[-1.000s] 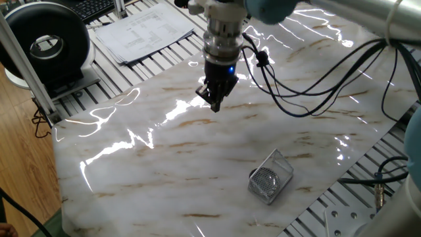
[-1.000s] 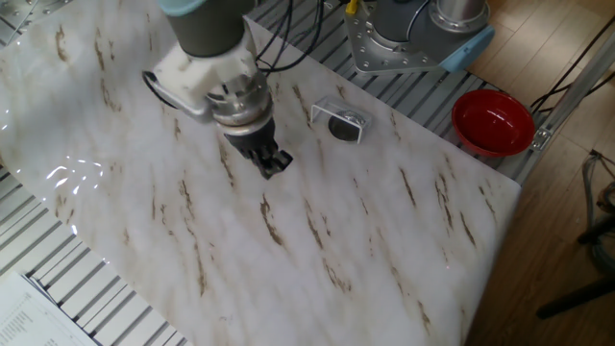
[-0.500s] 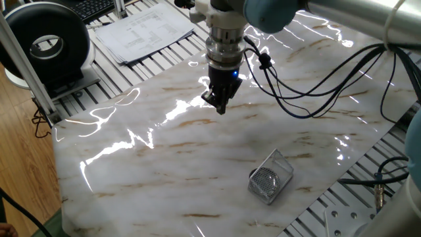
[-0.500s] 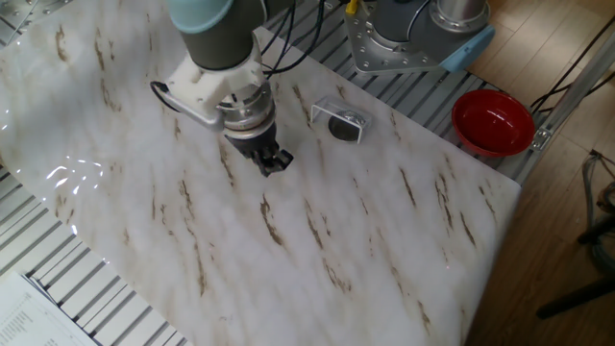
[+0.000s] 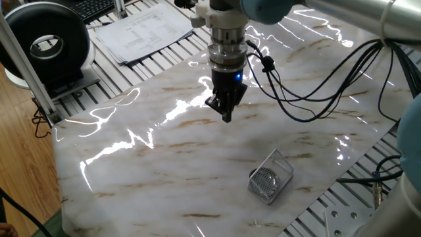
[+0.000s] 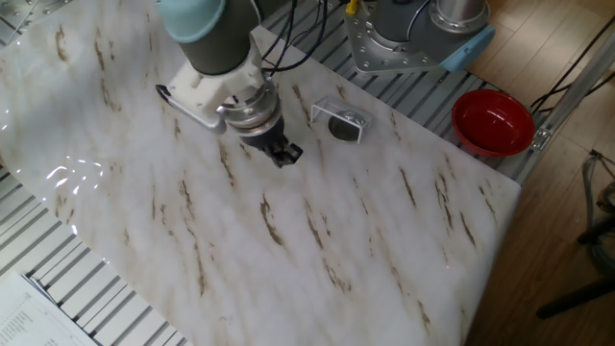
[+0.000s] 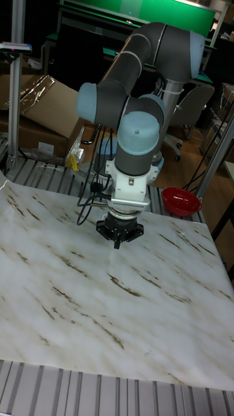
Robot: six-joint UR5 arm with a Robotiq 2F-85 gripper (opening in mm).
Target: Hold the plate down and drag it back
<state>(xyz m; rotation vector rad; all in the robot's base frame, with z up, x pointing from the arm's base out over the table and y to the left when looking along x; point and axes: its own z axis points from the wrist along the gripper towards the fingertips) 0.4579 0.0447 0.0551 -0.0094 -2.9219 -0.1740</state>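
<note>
I cannot pick out the plate in any view. My gripper points down close above the marble tabletop, its fingers together with nothing between them. A small clear plastic holder with a round metal-mesh piece in it lies on the marble, apart from the gripper and toward the arm's base. In the other fixed view the round piece shows dark inside the holder. The arm hides the holder in the tall fixed view.
A red bowl sits off the marble beside the arm's base. Papers and a black round device lie past the far-left edge. Cables hang from the wrist over the marble.
The gripper has slid a short way across the marble toward the clear plastic holder, staying shut and low. The holder has not moved.
</note>
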